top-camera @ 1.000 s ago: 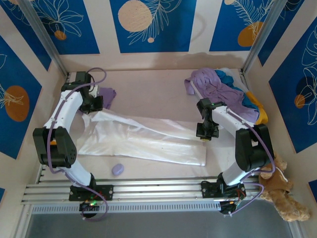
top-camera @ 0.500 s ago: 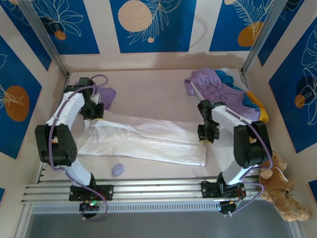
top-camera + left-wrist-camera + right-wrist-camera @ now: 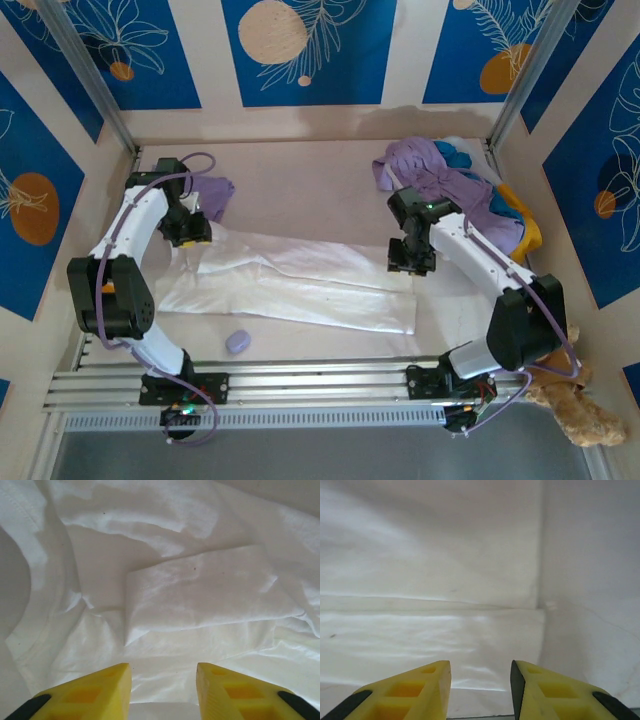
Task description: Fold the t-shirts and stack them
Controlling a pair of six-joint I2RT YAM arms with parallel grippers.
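Right gripper [image 3: 408, 262], jaws apart and empty, over the right end of a white t-shirt [image 3: 300, 285] lying flat. Left gripper [image 3: 192, 235], likewise parted and empty, over its crumpled left end. Beyond, lavender t-shirt [image 3: 215, 192] far left; heap of t-shirts [image 3: 450, 180] far right.

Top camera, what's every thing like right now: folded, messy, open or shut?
White t-shirt: folded into a long strip, lying flat, not held.
Pile of t-shirts: crumpled heap, unfolded.
Purple t-shirt: folded into a small flat bundle.
Left pincer: open, empty.
Right pincer: open, empty.
Teddy bear: lying down, untouched.
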